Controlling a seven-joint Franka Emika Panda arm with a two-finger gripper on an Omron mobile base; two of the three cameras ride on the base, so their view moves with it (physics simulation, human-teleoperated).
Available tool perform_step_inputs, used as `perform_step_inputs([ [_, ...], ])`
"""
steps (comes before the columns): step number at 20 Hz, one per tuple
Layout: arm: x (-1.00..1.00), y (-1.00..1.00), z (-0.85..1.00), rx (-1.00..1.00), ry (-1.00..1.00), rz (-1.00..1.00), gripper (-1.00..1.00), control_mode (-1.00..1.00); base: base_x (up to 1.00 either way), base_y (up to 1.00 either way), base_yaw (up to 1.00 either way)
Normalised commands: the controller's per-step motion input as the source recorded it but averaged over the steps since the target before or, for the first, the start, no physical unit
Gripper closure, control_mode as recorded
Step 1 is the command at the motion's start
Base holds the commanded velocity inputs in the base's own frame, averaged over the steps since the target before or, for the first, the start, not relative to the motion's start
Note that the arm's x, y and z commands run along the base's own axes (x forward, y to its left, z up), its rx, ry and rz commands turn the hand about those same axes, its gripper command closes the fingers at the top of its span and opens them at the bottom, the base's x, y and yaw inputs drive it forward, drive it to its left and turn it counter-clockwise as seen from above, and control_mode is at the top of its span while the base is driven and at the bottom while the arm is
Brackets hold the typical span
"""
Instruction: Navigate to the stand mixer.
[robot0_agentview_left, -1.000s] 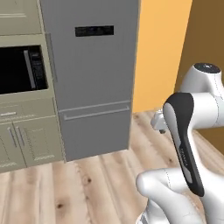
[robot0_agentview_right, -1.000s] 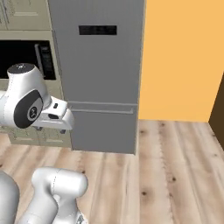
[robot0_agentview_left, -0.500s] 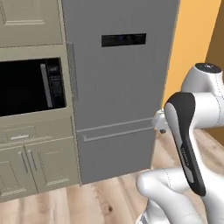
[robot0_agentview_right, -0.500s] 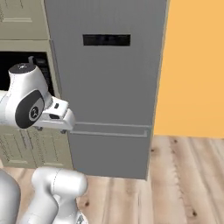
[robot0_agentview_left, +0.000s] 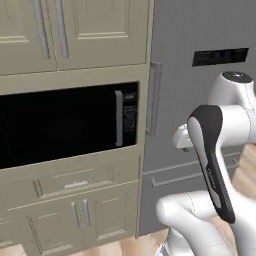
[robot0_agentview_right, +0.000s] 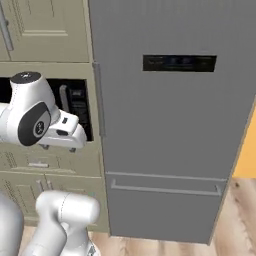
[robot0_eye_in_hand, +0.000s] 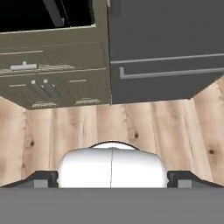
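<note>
Fridge (robot0_agentview_right: 170, 130) blocks fwd, close up; built-in microwave (robot0_agentview_left: 65, 125) w/ cabinets (robot0_agentview_left: 75, 210) flush to fridge's left. Open wood floor (robot0_eye_in_hand: 131, 122) below fridge front.

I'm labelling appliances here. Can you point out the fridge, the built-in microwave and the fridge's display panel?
fridge (robot0_agentview_right: 170, 130), right base view, middle of its upper door.
microwave (robot0_agentview_left: 60, 125), left base view, dark glass door.
display panel (robot0_agentview_right: 179, 63), right base view, centre of the black strip.

The refrigerator (robot0_agentview_right: 170, 130) is flat mid-grey with a black display strip (robot0_agentview_right: 179, 63) and grey handles. The cabinets (robot0_agentview_left: 75, 32) are beige-olive with pale grey bar pulls. The built-in microwave (robot0_agentview_left: 65, 125) is black with a silver handle. The floor (robot0_eye_in_hand: 131, 127) is light wood planks with darker knots. The wall (robot0_agentview_right: 245, 155) is orange.
</note>
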Motion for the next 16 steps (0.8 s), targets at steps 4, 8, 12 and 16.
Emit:
perform_step_inputs([
  [4, 0.00, 0.00, 0.00, 0.00, 0.00, 0.00, -1.00, 1.00, 0.60, 1.00, -0.03],
  [8, 0.00, 0.00, 0.00, 0.00, 0.00, 0.00, -1.00, 1.00, 0.21, 1.00, 0.00],
  [12, 0.00, 0.00, 0.00, 0.00, 0.00, 0.00, -1.00, 1.00, -0.68, 1.00, 0.03],
  [16, 0.00, 0.00, 0.00, 0.00, 0.00, 0.00, -1.00, 1.00, -0.81, 1.00, 0.07],
])
